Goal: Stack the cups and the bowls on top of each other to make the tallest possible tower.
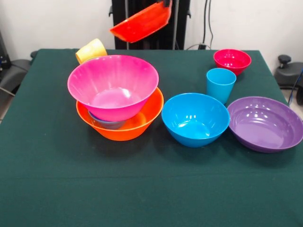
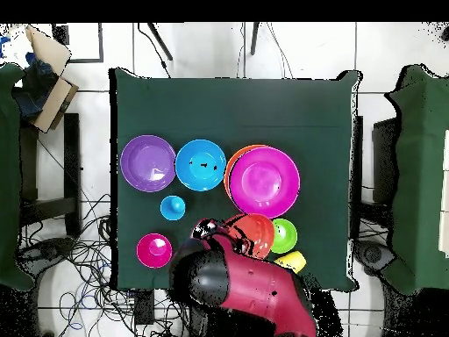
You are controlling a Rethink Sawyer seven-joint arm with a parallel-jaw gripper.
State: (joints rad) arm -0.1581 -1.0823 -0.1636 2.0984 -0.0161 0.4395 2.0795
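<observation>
My gripper [image 1: 165,4] shows only at the top edge of the front view. It is shut on the rim of the red-orange bowl [image 1: 142,21], which hangs tilted high above the table's far side and also shows from above [image 2: 256,233]. The tower is the large pink bowl [image 1: 112,85] resting tilted in the large orange bowl [image 1: 137,125], with a small bluish bowl [image 1: 106,123] under it. The yellow-orange cup [image 1: 91,49] lies on its side behind it. The small green bowl [image 2: 283,235] shows only from above.
The blue bowl [image 1: 195,118], purple bowl [image 1: 265,123], light blue cup [image 1: 220,83] and small magenta bowl [image 1: 232,60] stand separately on the right of the green tablecloth [image 1: 57,189]. The arm [image 2: 245,290] covers the table's robot-side edge from above.
</observation>
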